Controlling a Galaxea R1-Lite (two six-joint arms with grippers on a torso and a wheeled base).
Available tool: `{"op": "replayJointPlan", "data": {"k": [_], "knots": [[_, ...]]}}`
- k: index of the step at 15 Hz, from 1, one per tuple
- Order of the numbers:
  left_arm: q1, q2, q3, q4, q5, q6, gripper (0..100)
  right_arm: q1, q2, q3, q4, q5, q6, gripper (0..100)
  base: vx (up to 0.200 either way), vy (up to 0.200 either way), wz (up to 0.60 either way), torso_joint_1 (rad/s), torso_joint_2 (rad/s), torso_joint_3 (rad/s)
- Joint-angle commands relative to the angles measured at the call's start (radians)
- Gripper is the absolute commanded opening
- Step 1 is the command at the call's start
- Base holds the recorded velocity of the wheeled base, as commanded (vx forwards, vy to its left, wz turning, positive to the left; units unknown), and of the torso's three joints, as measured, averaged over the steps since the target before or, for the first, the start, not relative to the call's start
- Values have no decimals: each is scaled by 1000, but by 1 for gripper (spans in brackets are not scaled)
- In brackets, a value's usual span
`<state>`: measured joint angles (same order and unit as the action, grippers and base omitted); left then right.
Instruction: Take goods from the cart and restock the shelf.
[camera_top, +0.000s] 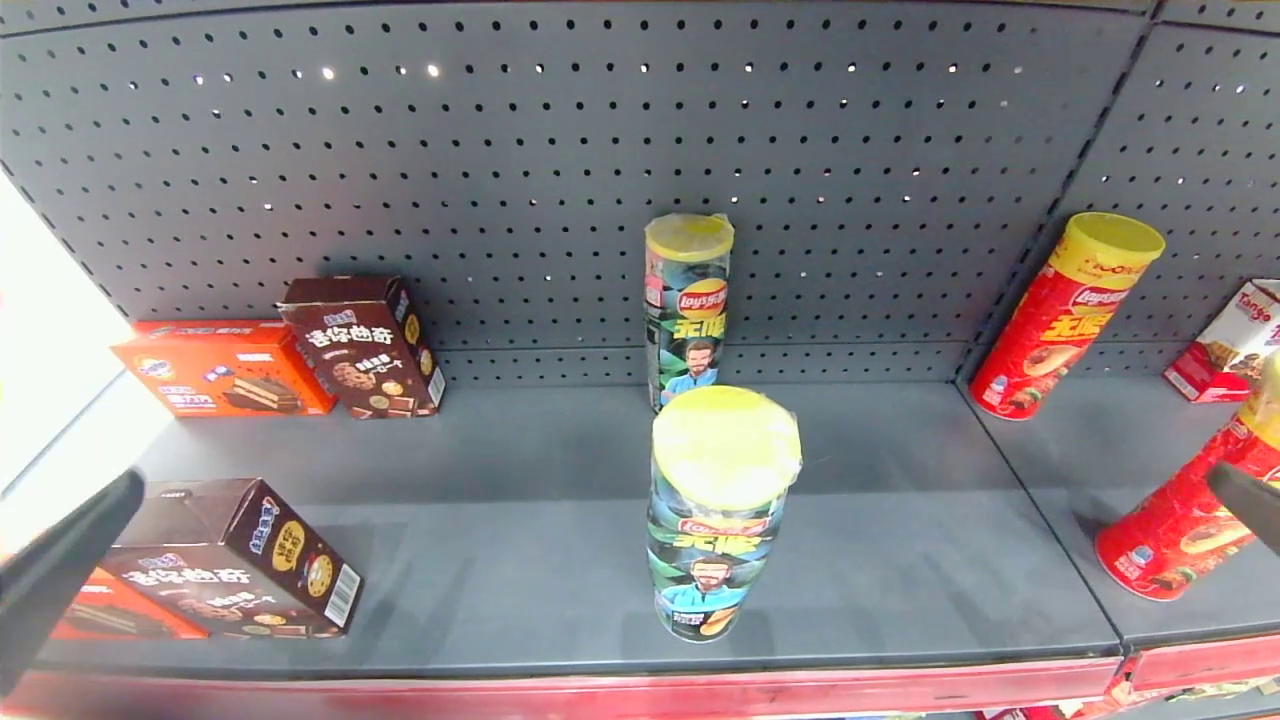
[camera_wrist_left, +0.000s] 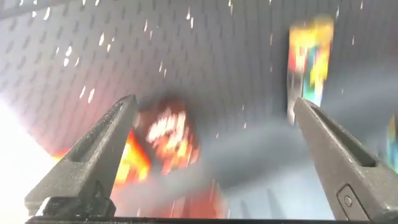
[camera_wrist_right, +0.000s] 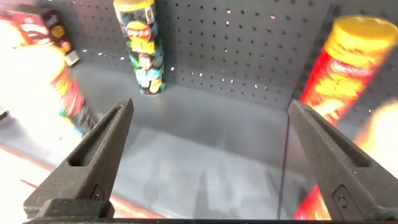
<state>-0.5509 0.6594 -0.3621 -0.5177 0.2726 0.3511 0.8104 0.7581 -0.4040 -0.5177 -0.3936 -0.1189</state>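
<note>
Head view, shelf (camera_top: 900, 560): dark grey deck with a red front lip and a perforated back panel (camera_top: 500, 150).
Head view, front green chip can (camera_top: 722, 510): upright at lower centre, yellow lid on.
Head view, rear green chip can (camera_top: 688, 310): upright at centre, directly behind the front one, against the back panel.
Head view, red chip can (camera_top: 1065, 315): upper right, upright, on the next shelf bay.
Head view, second red chip can (camera_top: 1190, 520): lower right, also upright.
Head view, boxes: orange wafer box (camera_top: 220, 368) and brown cookie box (camera_top: 362, 345) side by side at middle left; another brown cookie box (camera_top: 240, 560) at lower left, near the front lip.
Left wrist view, left gripper (camera_wrist_left: 214, 102): released, fingers spread wide with nothing between them; blurred orange and brown boxes and a chip can lie beyond.
Right wrist view, right gripper (camera_wrist_right: 211, 104): released, fingers wide apart over bare shelf deck; the rear green chip can stands by the back panel, and the red chip can is just beside one finger.
</note>
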Motion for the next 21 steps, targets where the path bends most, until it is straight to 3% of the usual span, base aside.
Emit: {"op": "replayJointPlan", "data": {"k": [1,4,6,9,11,12,14,17,18,19,20,21], "knots": [[3,-422,49,335,-16,34,100,9,-195,96,50,56,-1,100,0,0,0,0,0,0],[31,-589,103,418,-36,40,100,9,-336,168,205,113,-1,100,0,0,0,0,0,0],[42,-658,201,418,-53,42,100,9,-433,229,301,156,-1,100,0,0,0,0,0,0],[42,-659,351,406,-82,46,100,7,-565,327,427,173,-1,100,0,0,0,0,0,0],[42,-659,362,439,-84,54,100,-11,-605,390,481,159,-4,100,0,0,0,0,0,0],[43,-659,362,441,-82,49,100,-31,-597,387,490,154,-4,100,0,0,0,0,0,0],[66,-609,362,441,-82,35,100,-180,-514,387,492,150,16,100,0,0,0,0,0,0],[186,-468,362,442,-81,-6,100,-451,-375,387,493,156,56,100,0,0,0,0,0,0],[216,-455,362,442,-79,-9,100,-508,-373,387,493,156,56,100,0,0,0,0,0,0],[216,-455,362,442,-79,-9,100,-508,-373,387,493,156,56,100,0,0,0,0,0,0],[411,-445,362,444,-79,-12,100,-728,-433,387,493,167,70,100,0,0,0,0,0,0],[497,-457,362,442,-85,-14,100,-786,-516,387,496,210,82,100,0,0,0,0,0,0]]}}
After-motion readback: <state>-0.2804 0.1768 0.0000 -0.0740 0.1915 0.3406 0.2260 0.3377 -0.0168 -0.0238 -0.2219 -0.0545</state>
